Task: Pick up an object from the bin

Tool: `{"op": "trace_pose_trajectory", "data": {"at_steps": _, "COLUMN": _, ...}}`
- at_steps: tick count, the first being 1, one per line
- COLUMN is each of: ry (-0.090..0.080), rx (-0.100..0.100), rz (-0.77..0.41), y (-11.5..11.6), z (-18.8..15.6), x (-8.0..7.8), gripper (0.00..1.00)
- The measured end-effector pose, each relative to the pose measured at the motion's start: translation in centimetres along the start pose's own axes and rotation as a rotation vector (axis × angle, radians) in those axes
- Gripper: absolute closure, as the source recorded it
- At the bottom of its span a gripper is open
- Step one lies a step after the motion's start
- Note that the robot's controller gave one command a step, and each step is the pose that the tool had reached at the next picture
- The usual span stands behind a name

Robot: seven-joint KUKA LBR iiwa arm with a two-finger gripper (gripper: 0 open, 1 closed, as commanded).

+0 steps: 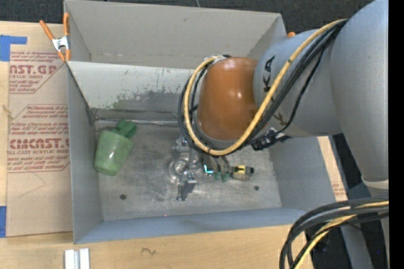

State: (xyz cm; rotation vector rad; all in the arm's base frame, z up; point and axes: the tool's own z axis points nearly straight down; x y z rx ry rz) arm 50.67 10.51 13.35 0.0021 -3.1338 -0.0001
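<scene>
The gripper (pixel 184 182) hangs low over bare grey floor near the middle of the bin (pixel 142 189), toward its front wall. From above I cannot tell whether it is open or closed, and nothing shows held in it. Just above it sits the arm's rounded orange cover (pixel 227 103), with yellow and black cables (pixel 189 103) looping around it. Well apart, to the left, a green plastic cup (pixel 112 151) lies on its side on the bin floor, close to the left wall and near the foot of the back wall, its darker end toward the back.
</scene>
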Motion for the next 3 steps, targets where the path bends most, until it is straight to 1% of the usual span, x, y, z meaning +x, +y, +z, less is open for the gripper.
{"op": "trace_pose_trajectory", "data": {"at_steps": 1, "ry": -0.025, "rx": -0.007, "rz": 0.084, "y": -3.4, "z": 4.8, "x": -0.8, "gripper": 0.00}}
{"op": "trace_pose_trajectory", "data": {"at_steps": 2, "ry": -0.031, "rx": -0.007, "rz": 0.088, "y": -3.6, "z": 4.8, "x": -1.0, "gripper": 1.00}}
{"op": "trace_pose_trajectory", "data": {"at_steps": 3, "ry": -0.015, "rx": -0.001, "rz": -0.121, "y": -2.1, "z": -10.3, "x": 0.8, "gripper": 1.00}}
